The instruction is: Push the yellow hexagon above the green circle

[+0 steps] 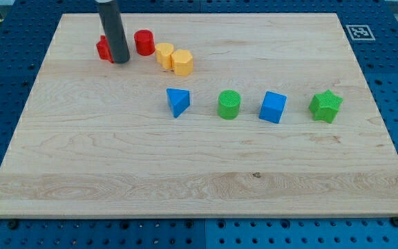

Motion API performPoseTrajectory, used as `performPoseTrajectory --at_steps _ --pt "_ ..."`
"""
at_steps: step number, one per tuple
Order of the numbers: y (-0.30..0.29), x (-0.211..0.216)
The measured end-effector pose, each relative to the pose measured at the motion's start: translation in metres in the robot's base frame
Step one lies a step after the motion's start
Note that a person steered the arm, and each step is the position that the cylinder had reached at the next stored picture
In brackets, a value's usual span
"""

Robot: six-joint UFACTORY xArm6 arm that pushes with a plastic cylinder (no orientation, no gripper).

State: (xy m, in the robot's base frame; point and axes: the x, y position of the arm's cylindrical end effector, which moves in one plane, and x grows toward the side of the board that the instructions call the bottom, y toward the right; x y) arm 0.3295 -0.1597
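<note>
showing two red blocks [144, 42], two yellow [182, 61], two blue [273, 106], two green [229, 104], tool state untellable

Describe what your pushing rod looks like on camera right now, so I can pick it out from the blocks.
It is a plain dark grey, almost black, round rod with a smooth, slightly shiny surface and no markings, cables or sleeve showing. It enters from the view's top edge, so the arm above is out of view. My tip is a blunt, flat-cut end the same width as the rod.
</note>
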Motion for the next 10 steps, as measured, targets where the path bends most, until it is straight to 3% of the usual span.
performPoseTrajectory --at_steps 2,4,10 --pt "0.008 0.0" --pt "0.084 0.008" --pt "0.117 0.007"
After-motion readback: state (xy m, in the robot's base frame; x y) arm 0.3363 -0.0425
